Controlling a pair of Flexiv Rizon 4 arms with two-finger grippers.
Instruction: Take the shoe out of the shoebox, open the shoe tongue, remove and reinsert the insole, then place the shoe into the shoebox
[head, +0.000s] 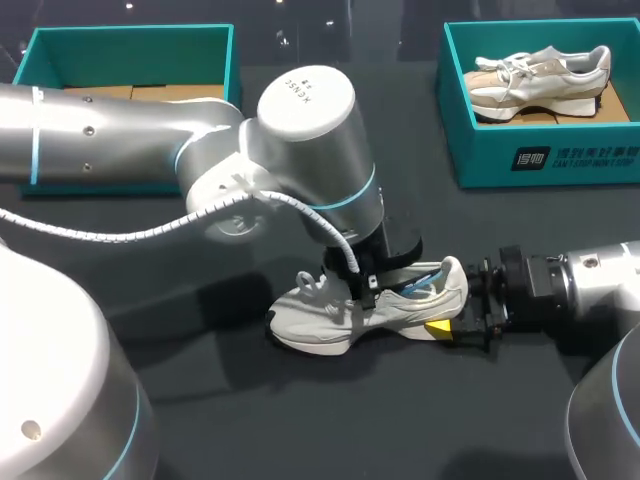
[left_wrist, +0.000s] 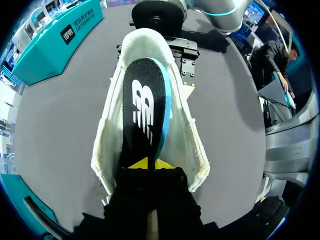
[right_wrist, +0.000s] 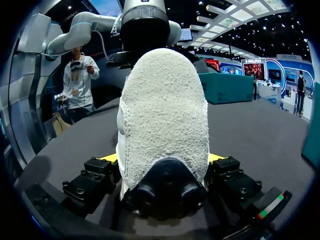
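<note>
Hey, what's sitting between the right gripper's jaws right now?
The white sneaker's heel: the right gripper has its jaws against both sides of it, clearest in the right wrist view.

Left wrist view: the left gripper hides the near end of the insole. Head view: the left arm covers that gripper, the middle of the shoe and part of the left shoebox; the heel hides one finger of the right gripper.
</note>
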